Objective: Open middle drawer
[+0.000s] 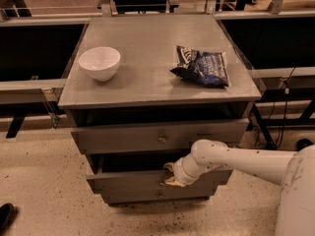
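Note:
The grey cabinet [157,90] has three drawer fronts stacked below its top. The middle drawer [123,183] is the medium-width front under the wide top one, and it stands pulled out a little with a dark gap above it. My gripper [170,175] is at the centre of the middle drawer's front, by its upper edge where the knob sits. The white arm [246,159] reaches in from the right. The knob itself is mostly hidden behind the gripper.
The top drawer [123,139] with its brass knob [162,138] also juts out slightly. The narrow bottom drawer [133,196] sits below. A white bowl [99,62] and a dark chip bag [202,66] lie on the cabinet top. Speckled floor lies in front.

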Motion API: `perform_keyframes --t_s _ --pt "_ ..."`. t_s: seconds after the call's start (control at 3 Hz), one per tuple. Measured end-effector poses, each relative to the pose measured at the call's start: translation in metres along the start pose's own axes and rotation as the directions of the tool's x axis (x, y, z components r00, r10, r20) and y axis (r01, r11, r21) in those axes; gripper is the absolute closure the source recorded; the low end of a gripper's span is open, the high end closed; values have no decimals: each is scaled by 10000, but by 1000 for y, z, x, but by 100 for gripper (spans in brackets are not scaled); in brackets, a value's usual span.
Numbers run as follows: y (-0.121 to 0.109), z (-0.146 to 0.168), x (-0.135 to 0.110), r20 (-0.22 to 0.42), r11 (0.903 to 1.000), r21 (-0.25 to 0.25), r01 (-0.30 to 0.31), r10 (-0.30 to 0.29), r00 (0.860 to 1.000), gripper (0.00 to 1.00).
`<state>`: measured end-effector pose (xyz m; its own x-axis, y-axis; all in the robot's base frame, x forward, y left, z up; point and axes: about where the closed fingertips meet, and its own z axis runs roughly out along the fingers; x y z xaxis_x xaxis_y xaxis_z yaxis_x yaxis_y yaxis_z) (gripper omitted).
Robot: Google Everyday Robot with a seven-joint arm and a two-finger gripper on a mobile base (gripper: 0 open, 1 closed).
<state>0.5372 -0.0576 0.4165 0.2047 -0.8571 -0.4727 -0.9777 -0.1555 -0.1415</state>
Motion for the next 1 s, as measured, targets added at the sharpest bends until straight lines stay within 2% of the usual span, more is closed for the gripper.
perform_keyframes --t_s 1.0 --pt "-7 -2 0 0 10000 0 1 -1 10000 100"
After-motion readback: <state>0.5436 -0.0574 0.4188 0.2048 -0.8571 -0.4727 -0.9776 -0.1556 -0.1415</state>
